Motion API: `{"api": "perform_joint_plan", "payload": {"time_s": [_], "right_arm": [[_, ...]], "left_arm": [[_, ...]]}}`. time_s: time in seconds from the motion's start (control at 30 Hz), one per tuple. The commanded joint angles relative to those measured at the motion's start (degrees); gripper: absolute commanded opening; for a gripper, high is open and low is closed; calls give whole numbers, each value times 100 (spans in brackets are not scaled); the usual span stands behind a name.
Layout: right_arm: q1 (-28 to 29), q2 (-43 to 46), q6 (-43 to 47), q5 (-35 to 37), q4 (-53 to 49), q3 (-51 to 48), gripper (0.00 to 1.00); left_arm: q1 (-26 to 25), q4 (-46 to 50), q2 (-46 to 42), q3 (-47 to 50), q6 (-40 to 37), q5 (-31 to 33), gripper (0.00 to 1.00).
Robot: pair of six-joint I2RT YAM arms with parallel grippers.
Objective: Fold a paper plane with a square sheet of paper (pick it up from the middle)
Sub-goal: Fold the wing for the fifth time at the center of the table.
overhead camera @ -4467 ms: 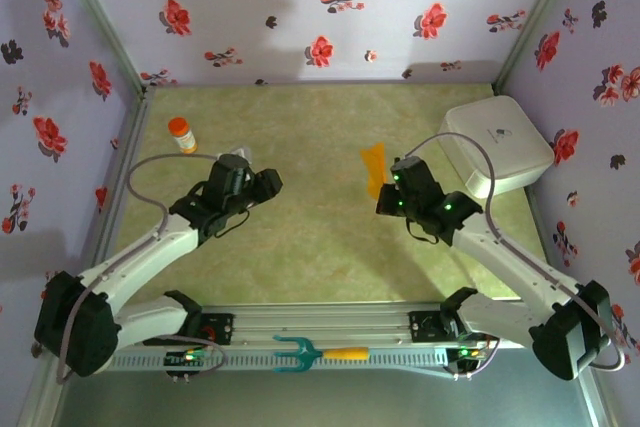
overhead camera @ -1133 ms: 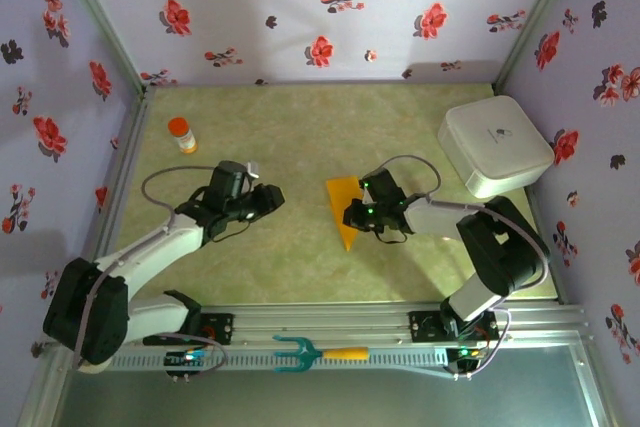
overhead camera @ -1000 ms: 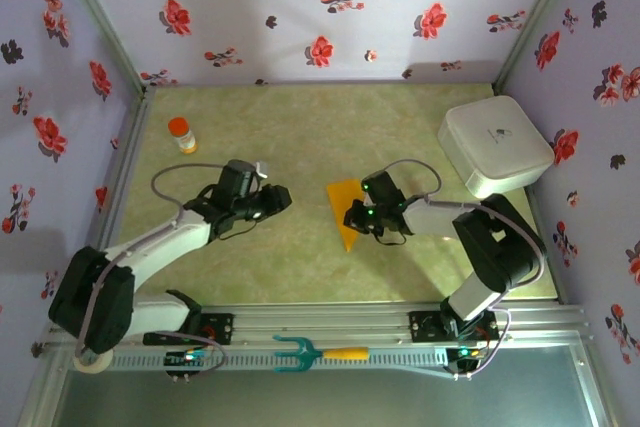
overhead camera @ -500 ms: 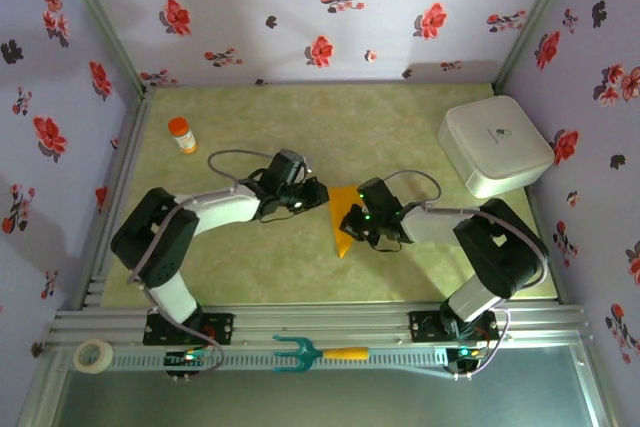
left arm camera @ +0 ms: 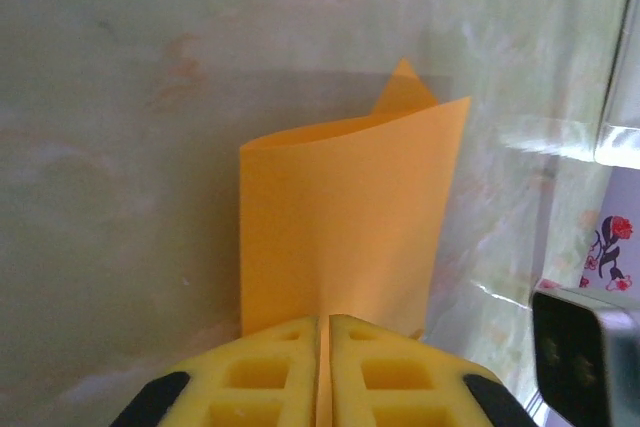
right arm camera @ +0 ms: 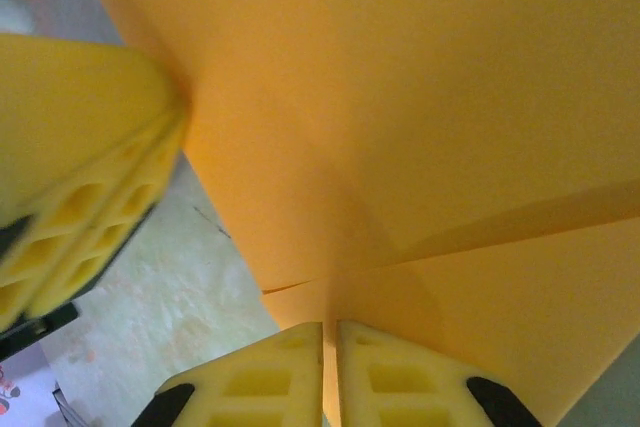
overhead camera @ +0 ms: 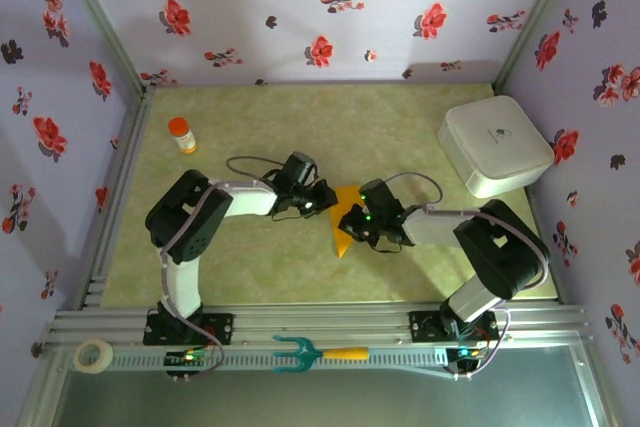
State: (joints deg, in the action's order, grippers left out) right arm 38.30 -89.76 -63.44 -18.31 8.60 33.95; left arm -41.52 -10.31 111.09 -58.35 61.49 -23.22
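Note:
The square sheet of paper [overhead camera: 343, 227], orange-yellow and folded into a pointed shape, rests between both grippers on the middle of the table, its tip toward the near edge. My left gripper [overhead camera: 328, 198] is shut on its upper left edge; in the left wrist view the paper [left arm camera: 345, 217] rises from the thin slit between the yellow fingers [left arm camera: 270, 367]. My right gripper [overhead camera: 352, 219] is shut on the paper [right arm camera: 400, 97] from the right, at a crease. The right wrist view also shows the left gripper's fingers [right arm camera: 80, 187] pinching the sheet's edge.
A small orange-capped bottle [overhead camera: 181, 134] stands at the far left. A white box [overhead camera: 495, 145] sits at the far right. On the front rail lie a teal fork with an orange handle [overhead camera: 318, 353] and a roll of tape [overhead camera: 94, 354]. Flowered walls enclose the table.
My left arm has swung right to the paper and its jaws have closed on the sheet's edge. The right gripper and paper have shifted slightly left and toward the near edge.

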Motion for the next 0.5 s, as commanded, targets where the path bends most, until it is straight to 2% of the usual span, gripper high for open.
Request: {"api": "perform_joint_plan", "payload": {"time_s": [0.0, 0.13, 0.27, 0.33, 0.47], "right_arm": [[-5, 335, 181, -50, 63, -81, 19], [-310, 767, 445, 103, -399, -107, 25], [-677, 1007, 777, 121, -1034, -23, 37], [-877, 1075, 874, 91, -1274, -1, 41], [-1184, 1157, 802, -55, -1189, -140, 47]], "left_arm": [[-14, -94, 149, 37, 147, -184, 10], [-14, -37, 122, 233, -56, -269, 10], [-16, -100, 24, 509, -177, -356, 8], [-14, -47, -56, 564, -288, -410, 8], [9, 185, -161, 535, -567, -533, 8]]}}
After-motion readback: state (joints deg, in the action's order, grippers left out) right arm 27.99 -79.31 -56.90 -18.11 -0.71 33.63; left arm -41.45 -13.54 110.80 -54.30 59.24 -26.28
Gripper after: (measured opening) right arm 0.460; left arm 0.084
